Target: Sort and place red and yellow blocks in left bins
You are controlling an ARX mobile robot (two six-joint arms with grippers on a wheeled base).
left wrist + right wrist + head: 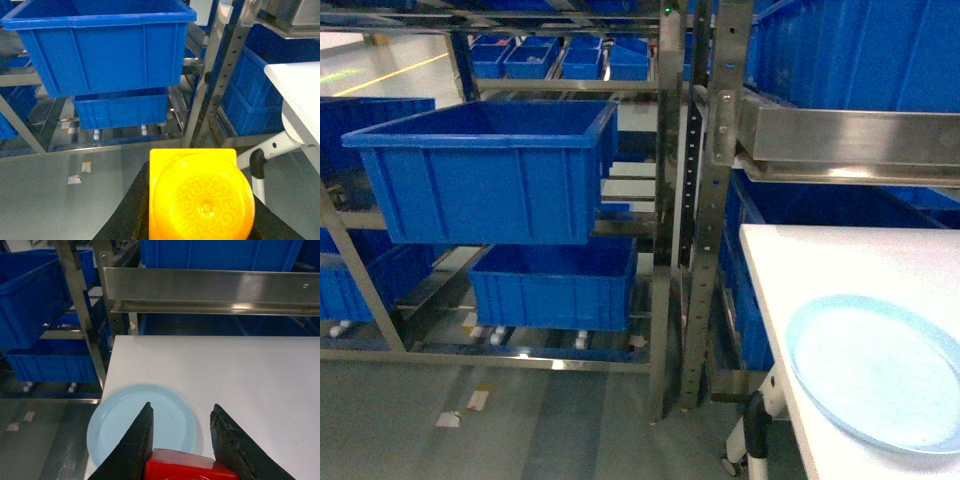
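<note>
Both blocks picked, none binned yet: left gripper (200,220) holds yellow block (200,200), right gripper (182,440) holds red block (190,469); bins (485,170) wait.

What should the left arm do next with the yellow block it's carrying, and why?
Probably carry it forward and up toward the upper blue bin. The left gripper is shut on the yellow block, which hangs above bare floor, below and short of the bin's rim. Releasing now would likely drop it on the floor. The right gripper holds the red block above the table.
</note>
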